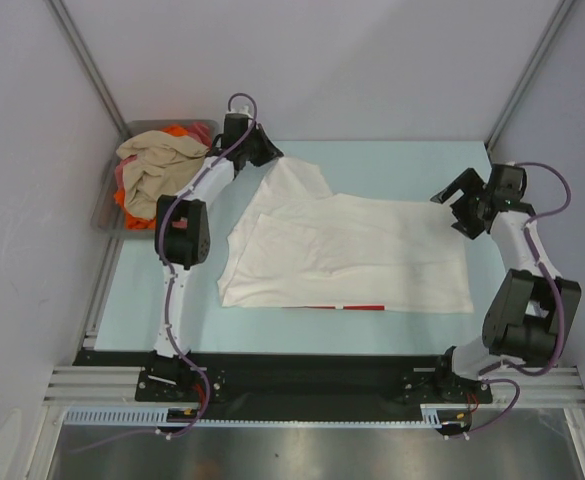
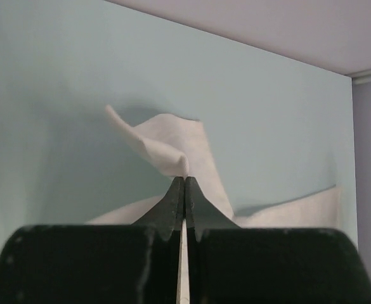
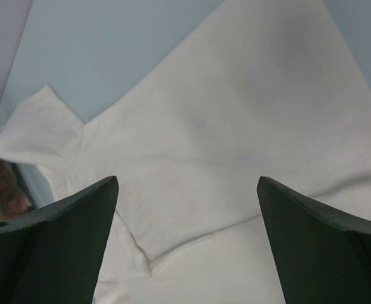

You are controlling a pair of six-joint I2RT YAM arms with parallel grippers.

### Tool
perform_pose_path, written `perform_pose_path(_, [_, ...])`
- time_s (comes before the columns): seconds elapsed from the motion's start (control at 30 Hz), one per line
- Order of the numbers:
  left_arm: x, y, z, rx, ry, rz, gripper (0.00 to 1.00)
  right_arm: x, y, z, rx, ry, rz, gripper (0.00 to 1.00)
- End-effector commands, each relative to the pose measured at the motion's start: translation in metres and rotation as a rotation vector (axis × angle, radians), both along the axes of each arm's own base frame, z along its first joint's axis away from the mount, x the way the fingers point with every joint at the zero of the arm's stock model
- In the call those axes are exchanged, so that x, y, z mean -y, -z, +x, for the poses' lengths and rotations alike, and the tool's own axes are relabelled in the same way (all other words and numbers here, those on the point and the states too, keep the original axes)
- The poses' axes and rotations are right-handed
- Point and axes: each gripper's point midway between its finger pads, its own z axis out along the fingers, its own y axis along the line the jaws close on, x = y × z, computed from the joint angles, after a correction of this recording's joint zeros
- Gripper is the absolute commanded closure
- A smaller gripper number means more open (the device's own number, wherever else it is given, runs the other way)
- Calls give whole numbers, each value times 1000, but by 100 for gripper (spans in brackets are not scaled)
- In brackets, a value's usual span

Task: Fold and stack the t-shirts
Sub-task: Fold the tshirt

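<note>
Pinching white t-shirt, left tool clamped, right tool apart, red print mostly hidden.

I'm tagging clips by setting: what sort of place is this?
Likely a robot lab cell: bare grey walls, a metal rail holding the left arm and right arm, a plain blue table.

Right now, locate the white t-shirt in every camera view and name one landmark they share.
Top external: white t-shirt spread across mid-table.
Left wrist: white t-shirt corner at centre, pinched in the shut left gripper.
Right wrist: white t-shirt fills most of the frame.
Shared landmark: pale blue table top.
</note>
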Motion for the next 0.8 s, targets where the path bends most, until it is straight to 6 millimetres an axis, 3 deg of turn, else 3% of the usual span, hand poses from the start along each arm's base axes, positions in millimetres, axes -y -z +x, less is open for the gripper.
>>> perform_pose_path(0.0, [1, -57, -21, 126, 90, 51, 100, 26, 11, 22, -90, 67, -66, 3])
perform_pose_path(0.03, [-1, -45, -28, 100, 99, 64, 100, 36, -3, 38, -69, 85, -94, 4])
perform_pose_path(0.1, [-1, -56, -36, 129, 119, 78, 100, 52, 14, 46, -147, 119, -144, 6])
perform_pose_path(0.13, [-3, -48, -41, 108, 113, 82, 100, 62, 6, 55, -144, 142, -177, 8])
perform_pose_path(0.17, [-3, -54, -41, 123, 108, 76, 100, 66, 6, 62, -150, 145, -192, 9])
perform_pose_path(0.4, [14, -55, -47, 128, 164, 42, 100, 98, 44, 108, -263, 165, -311, 28])
perform_pose_path(0.43, [15, -56, -47, 128, 167, 39, 100, 98, 70, 106, -334, 152, -309, 29])
perform_pose_path(0.47, [16, -54, -47, 124, 172, 35, 100, 101, 64, 117, -319, 156, -319, 33])
perform_pose_path(0.57, [19, -52, -46, 121, 181, 20, 100, 101, 86, 126, -365, 134, -333, 37])
perform_pose_path(0.77, [22, -42, -46, 99, 189, -1, 100, 103, 112, 129, -417, 117, -352, 43])
